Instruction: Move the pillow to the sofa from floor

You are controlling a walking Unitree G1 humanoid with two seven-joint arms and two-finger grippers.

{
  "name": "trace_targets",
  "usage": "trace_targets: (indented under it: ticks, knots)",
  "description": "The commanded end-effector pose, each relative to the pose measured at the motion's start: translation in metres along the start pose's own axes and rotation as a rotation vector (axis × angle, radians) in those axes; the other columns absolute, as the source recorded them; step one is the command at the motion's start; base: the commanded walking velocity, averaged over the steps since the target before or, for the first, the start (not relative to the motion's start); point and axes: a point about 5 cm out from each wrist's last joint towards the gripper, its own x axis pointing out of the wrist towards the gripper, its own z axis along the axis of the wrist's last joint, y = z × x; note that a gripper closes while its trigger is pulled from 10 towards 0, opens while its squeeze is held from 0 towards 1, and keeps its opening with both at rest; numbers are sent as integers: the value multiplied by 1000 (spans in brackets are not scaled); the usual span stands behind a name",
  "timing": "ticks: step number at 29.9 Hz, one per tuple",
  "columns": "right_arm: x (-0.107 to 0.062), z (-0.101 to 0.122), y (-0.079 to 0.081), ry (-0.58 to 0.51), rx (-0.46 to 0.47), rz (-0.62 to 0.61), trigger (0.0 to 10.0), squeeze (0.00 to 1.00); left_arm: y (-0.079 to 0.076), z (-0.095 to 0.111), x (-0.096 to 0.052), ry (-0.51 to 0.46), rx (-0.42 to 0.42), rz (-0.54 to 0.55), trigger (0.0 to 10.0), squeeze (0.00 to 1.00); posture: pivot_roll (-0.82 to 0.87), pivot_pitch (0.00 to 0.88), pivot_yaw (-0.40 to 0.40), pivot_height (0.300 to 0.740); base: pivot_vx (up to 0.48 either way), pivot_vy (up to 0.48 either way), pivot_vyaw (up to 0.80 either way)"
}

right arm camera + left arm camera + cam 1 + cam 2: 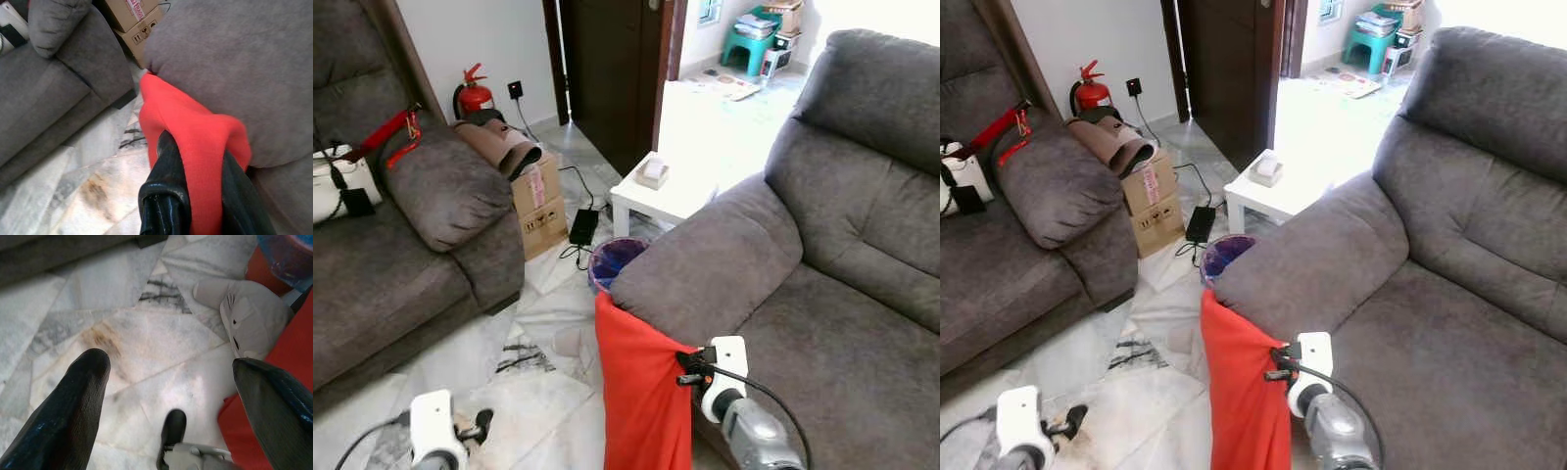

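Pillow (641, 392), red, hangs against the armrest of the grey sofa (822, 294), its top corner pinched between the two black fingers of the right gripper (195, 196). Its lower part goes down toward the marble floor (538, 392). The left gripper (171, 382) hovers well above the floor, fingers spread wide and holding nothing, beside a grey slipper (249, 320).

Red pillow (195, 147) = soft matt cloth; grey sofa (842, 284) behind it fuzzy matt fabric; floor (146, 347) beside sofa polished veined marble w/ stains.
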Motion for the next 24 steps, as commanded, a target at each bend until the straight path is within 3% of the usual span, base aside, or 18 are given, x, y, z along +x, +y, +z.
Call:
trace_targets:
  ticks: [1,2,7,14,24]
  knots:
    - [5,24,-2,-113,21,-16,10000,0,3,-2,-1,7,4,12,10000,0,161,102,13,740,0,0,0]
    - [6,25,0,-117,54,-11,10000,0,-2,-5,0,32,30,-24,10000,0,164,103,12,740,0,0,0]
    - [7,24,3,-110,42,-5,10000,0,-8,-21,-5,94,111,-61,10000,0,162,103,11,740,0,0,0]
    - [6,26,0,-118,46,-5,10000,0,-5,-34,-10,140,107,-64,10000,0,157,97,11,740,0,0,0]
    - [6,25,0,-119,60,-12,10000,0,-6,-41,-13,158,139,-80,10000,0,153,80,16,740,-250,0,0]
